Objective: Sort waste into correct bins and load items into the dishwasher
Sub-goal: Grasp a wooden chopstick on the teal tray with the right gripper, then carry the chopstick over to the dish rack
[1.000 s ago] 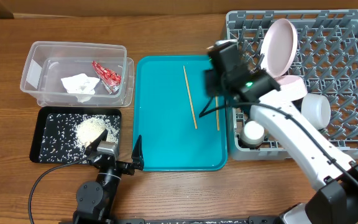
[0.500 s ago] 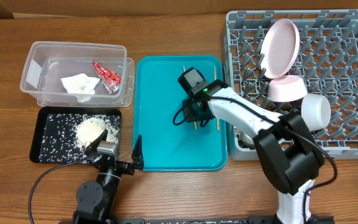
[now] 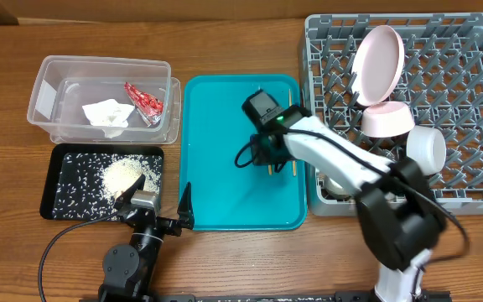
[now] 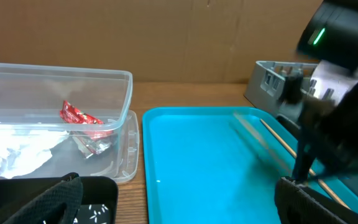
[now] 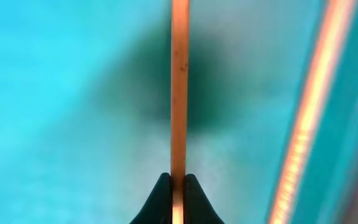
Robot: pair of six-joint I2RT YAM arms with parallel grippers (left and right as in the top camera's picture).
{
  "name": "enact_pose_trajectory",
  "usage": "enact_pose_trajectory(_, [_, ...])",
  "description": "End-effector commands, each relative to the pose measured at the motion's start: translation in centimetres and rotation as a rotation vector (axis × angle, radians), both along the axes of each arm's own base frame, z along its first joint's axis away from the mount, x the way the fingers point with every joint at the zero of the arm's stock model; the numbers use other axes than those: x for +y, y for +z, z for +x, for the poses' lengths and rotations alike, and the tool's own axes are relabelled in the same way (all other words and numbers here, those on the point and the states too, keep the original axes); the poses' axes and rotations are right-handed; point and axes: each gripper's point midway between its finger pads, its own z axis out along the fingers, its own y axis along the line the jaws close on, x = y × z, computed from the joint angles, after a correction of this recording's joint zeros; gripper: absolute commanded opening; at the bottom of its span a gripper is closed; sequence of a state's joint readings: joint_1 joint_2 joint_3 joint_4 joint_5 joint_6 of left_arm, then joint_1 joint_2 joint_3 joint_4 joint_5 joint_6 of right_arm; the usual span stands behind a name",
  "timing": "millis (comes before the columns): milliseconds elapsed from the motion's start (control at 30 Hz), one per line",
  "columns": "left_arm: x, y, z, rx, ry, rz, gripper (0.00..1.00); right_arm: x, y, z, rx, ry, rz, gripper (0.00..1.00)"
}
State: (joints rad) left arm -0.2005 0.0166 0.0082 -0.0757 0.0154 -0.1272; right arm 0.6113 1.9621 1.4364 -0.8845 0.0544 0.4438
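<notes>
My right gripper (image 5: 178,193) is shut on a thin wooden chopstick (image 5: 179,93) lifted just off the teal tray (image 3: 216,168). The second chopstick (image 5: 309,124) lies just to its right, near the tray's edge. In the overhead view the right gripper (image 3: 267,161) points down at mid-tray and the arm hides most of both sticks. My left gripper (image 3: 159,203) hangs open and empty at the front, between the black tray (image 3: 65,201) and the teal tray. The dish rack (image 3: 476,50) holds the plate (image 3: 377,54), two bowls (image 3: 386,120) (image 3: 426,147) and a cup (image 3: 340,179).
The clear tub (image 3: 49,75) at back left holds the red wrapper (image 3: 143,101) and the napkin (image 3: 107,113). Rice (image 3: 124,174) is heaped and scattered in the black tray. The rack's wall stands close to the right of the teal tray.
My right gripper came from the rack's left edge down onto the teal tray and closed on the chopstick. The left arm has not moved.
</notes>
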Motion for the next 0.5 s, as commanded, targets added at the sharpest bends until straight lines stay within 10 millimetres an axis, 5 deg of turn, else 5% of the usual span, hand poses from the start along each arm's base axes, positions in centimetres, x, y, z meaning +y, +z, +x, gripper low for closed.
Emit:
enact_pose_trajectory(0, [0.0,0.1,0.0,-0.006,-0.003,-0.002,1.0,-1.9,11.0,3.8,-0.296,-0.081,0.066,0.04])
enact_pose_trajectory(100, [0.0,0.1,0.0,-0.006,-0.003,-0.002,1.0,-6.3,14.8,5.1,-0.419,-0.185,0.0,0.04])
enact_pose_trajectory(200, [0.0,0.1,0.0,-0.006,-0.003,-0.002,1.0,-10.1,15.8,6.3,-0.459,-0.222,-0.066,0.04])
enact_pose_trajectory(333, [0.0,0.1,0.0,-0.006,-0.003,-0.002,1.0,-13.2,13.3,7.1,-0.394,-0.233,-0.121,0.04])
enact_pose_trajectory(467, [0.0,0.1,0.0,-0.006,-0.003,-0.002,1.0,-13.3,9.3,6.7,-0.262,-0.181,-0.13,0.04])
